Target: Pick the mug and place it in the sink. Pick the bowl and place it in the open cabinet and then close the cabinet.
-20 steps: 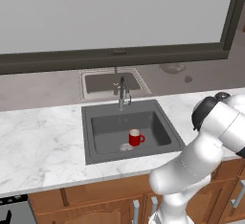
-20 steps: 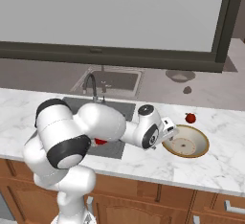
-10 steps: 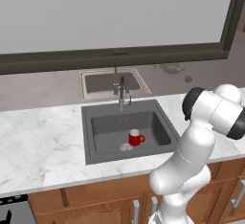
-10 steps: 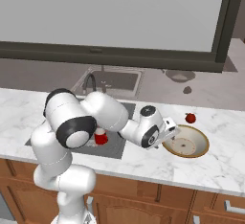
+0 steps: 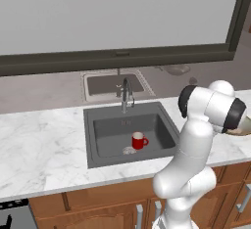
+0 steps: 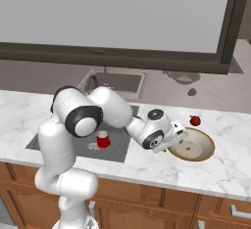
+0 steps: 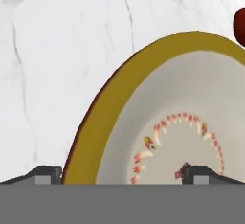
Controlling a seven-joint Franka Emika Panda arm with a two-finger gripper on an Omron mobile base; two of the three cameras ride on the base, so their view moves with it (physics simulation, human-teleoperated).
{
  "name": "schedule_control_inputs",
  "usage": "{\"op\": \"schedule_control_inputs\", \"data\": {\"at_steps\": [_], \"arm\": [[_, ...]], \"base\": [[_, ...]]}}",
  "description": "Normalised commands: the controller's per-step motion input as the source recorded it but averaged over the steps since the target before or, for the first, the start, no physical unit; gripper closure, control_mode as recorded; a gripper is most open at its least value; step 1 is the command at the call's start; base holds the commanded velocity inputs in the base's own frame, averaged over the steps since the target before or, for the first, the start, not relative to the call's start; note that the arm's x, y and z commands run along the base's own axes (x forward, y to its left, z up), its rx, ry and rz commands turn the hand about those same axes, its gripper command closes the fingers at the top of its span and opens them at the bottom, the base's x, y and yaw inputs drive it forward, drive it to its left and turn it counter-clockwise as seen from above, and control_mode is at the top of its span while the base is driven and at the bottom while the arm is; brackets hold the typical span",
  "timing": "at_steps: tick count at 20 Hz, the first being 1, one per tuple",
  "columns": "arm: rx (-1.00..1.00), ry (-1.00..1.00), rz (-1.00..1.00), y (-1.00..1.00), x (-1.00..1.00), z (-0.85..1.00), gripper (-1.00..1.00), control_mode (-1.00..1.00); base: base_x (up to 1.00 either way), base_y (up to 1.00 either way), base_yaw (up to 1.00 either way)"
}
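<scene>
The red mug (image 5: pixel 139 140) (image 6: pixel 103 139) stands upright inside the dark grey sink (image 5: pixel 105 137) (image 6: pixel 117 144). On the counter right of the sink sits the bowl (image 6: pixel 192 145) (image 7: pixel 100 117), tan outside and cream inside; a sliver of the bowl (image 5: pixel 241 131) peeks from behind my elbow. My gripper (image 6: pixel 175 140) (image 7: pixel 122 175) is open at the bowl's left rim. One fingertip (image 7: pixel 48 173) is outside the rim and the other fingertip (image 7: pixel 196 173) is over the bowl's inside. Nothing is held. The cabinet is below the counter.
A small red fruit (image 6: pixel 195 121) (image 7: pixel 240 22) lies on the marble just behind the bowl. The chrome faucet (image 5: pixel 126 94) rises at the back of the sink. A dark window sill runs along the wall behind the counter, and wooden drawer fronts sit below.
My arm's elbow has swung upright and toward the sink while the hand settled lower at the bowl's left rim. Jaws stayed open; mug and bowl have not moved.
</scene>
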Motion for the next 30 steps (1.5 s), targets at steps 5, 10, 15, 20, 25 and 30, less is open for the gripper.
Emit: {"op": "schedule_control_inputs", "data": {"at_steps": [5, 10, 15, 20, 25, 30], "arm": [[0.0, 0.0, 0.01, -0.24, 0.09, -0.05, -1.0, -1.0], [0.0, 0.0, 0.0, -0.17, 0.07, -0.08, 1.0, -1.0], [0.01, 0.0, 0.01, -0.26, 0.0, -0.02, 1.0, -1.0], [0.0, -0.02, 0.0, -0.15, 0.0, 0.0, 1.0, -1.0], [0.0, -0.07, 0.0, -0.01, 0.0, 0.09, 1.0, -1.0], [0.0, -0.1, 0.0, 0.03, -0.06, 0.26, 1.0, -1.0]], "base": [[0.0, 0.0, 0.0], [0.0, 0.0, 0.0], [0.0, 0.0, 0.0], [0.0, 0.0, 0.0], [0.0, 0.0, 0.0], [0.0, 0.0, 0.0]]}}
